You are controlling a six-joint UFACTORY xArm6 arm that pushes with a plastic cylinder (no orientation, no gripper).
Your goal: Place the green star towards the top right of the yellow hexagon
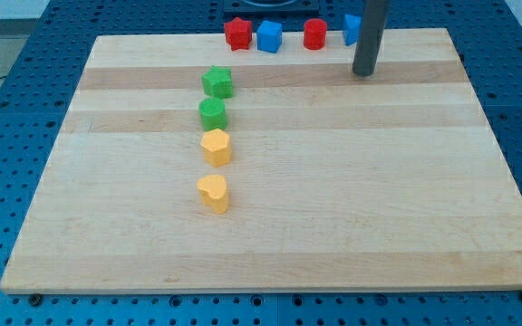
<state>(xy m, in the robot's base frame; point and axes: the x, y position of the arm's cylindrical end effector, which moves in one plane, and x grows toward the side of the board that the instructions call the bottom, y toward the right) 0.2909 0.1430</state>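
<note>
The green star (217, 82) sits at the upper middle-left of the wooden board (361, 199). Just below it is a green round block (213, 114), then the yellow hexagon (216, 147), then a yellow heart-shaped block (214, 193), all in one column. The star lies above the hexagon, with the green round block between them. My tip (364, 72) rests on the board near the view's top right, far to the right of the green star and the column.
Along the board's top edge stand a red star (237, 33), a blue cube (269, 37), a red cylinder (314, 34) and a blue block (352, 28) partly hidden behind the rod. A blue perforated table surrounds the board.
</note>
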